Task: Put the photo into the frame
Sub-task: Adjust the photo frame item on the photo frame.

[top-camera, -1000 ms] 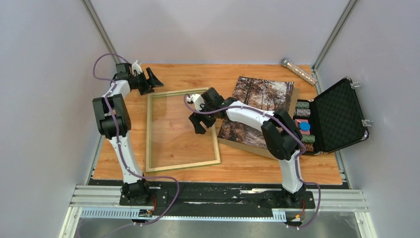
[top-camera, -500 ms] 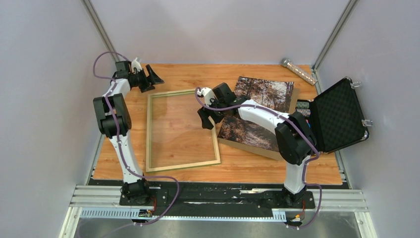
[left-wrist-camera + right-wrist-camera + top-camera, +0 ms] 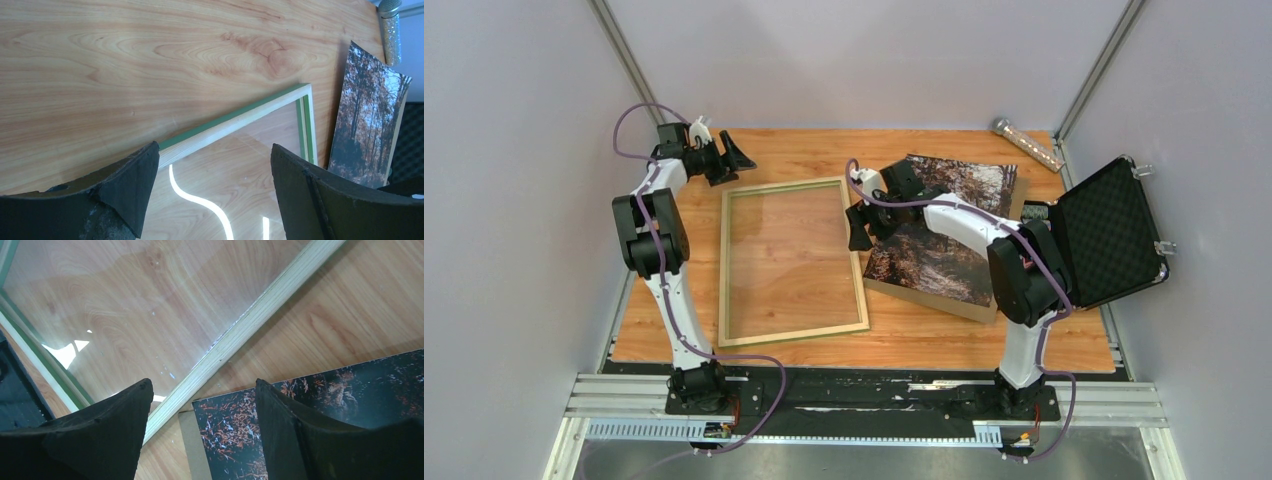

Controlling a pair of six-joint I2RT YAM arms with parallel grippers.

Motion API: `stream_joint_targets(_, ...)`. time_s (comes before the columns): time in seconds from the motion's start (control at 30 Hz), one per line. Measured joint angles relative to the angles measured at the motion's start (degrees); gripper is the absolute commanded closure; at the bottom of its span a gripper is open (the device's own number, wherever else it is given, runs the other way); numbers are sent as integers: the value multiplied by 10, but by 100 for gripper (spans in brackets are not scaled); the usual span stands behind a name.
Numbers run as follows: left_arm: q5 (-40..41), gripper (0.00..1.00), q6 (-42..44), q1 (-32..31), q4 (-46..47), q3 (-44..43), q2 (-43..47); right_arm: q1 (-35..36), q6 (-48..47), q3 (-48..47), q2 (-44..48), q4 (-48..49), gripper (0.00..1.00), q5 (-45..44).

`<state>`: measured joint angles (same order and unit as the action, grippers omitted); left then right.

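Photo [image 3: 924, 265] on brown board [image 3: 192, 450], frame [image 3: 794, 333] beside, right claw [image 3: 204, 385] spread above

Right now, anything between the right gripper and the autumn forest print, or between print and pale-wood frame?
Nothing visible. The open right gripper hangs over a corner of the autumn forest print, which lies on a brown backing board. Only bare wooden table separates print and pale-wood rectangular frame.
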<state>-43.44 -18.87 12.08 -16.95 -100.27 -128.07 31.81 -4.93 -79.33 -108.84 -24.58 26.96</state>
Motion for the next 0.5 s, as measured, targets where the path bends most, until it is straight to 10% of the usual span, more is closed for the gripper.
stream_joint_targets(0.5, 11, 8, 66, 9, -92, 32, 58, -1, 10, 18, 0, 0, 30, 32)
